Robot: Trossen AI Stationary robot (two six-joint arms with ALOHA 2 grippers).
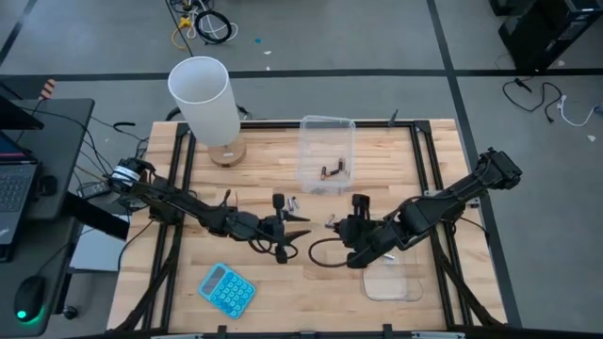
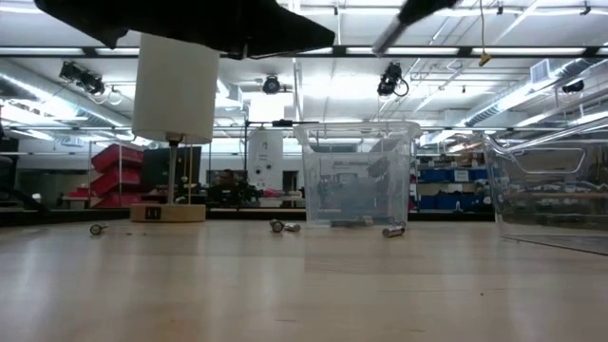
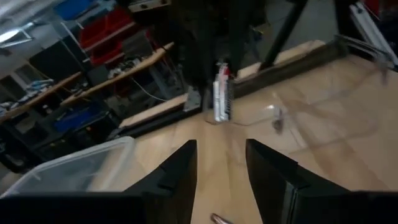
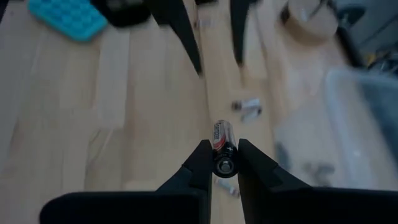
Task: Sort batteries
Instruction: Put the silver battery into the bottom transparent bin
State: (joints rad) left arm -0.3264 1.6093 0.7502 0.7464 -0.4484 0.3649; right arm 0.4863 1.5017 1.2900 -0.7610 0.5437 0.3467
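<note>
The right gripper (image 4: 224, 163), mid-bench, has its fingers clenched on a battery (image 4: 222, 148). Facing it, the left gripper (image 1: 294, 228) hangs with fingers released and empty. Two loose batteries (image 4: 249, 108) lie between them, and more batteries (image 1: 333, 170) sit in the far tub (image 1: 327, 123)

Two tubs (image 1: 327, 151), one lamp (image 1: 203, 99), one calculator (image 1: 227, 289).

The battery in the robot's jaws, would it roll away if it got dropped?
Probably yes. The battery is a small smooth cylinder, so on the flat wooden table it would likely roll. It looks stiff, not bendy. The right gripper pinches its round sides, so it might slip a little.
</note>
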